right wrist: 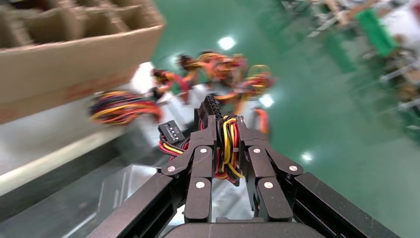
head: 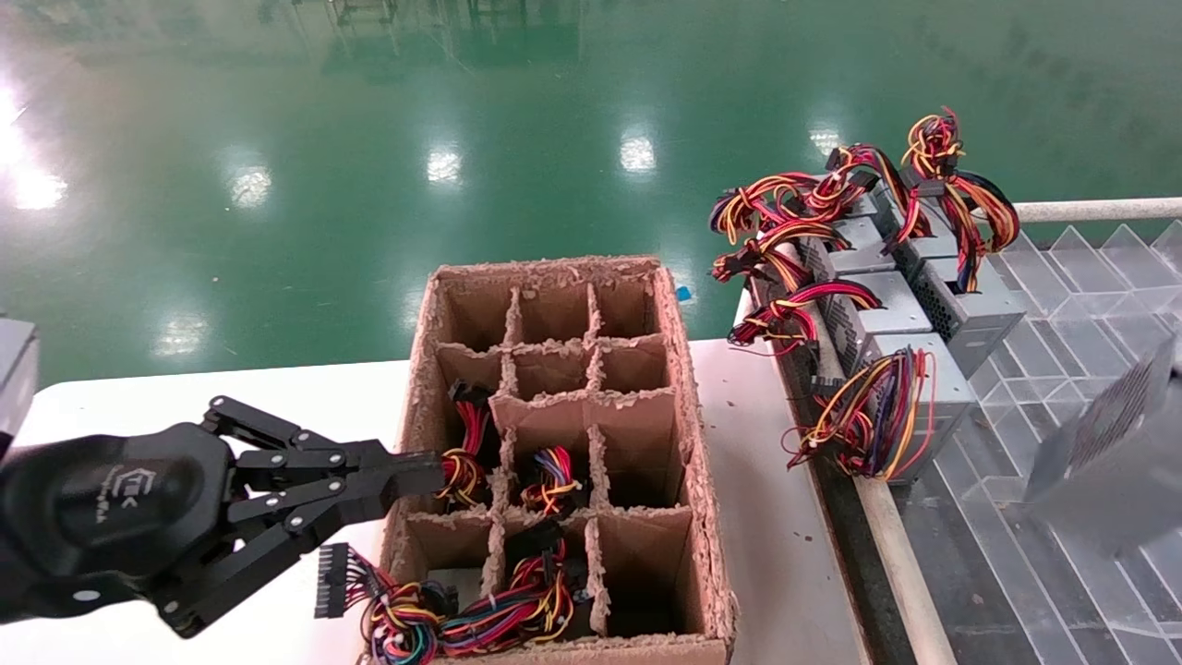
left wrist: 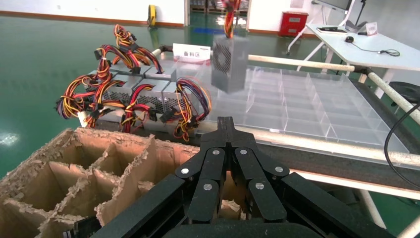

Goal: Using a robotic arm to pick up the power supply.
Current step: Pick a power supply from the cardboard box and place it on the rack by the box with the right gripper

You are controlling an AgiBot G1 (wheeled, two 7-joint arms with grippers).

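Right gripper (right wrist: 225, 136): we see jaws clenched on the wire bundle (right wrist: 229, 148), power supply (head: 1103, 462) hanging just below them, lifted over the tray (head: 1062, 591) | left gripper (head: 416, 476): jaws closed, empty, at the cardboard box (head: 693, 443) | pick-up looks done; set-down remains.

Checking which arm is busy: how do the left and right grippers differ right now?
The left gripper is shut on nothing, its fingers pressed together beside the cardboard box. The right gripper is shut on the wire bundle of a power supply hanging above the clear tray. Both are black jointed claws.
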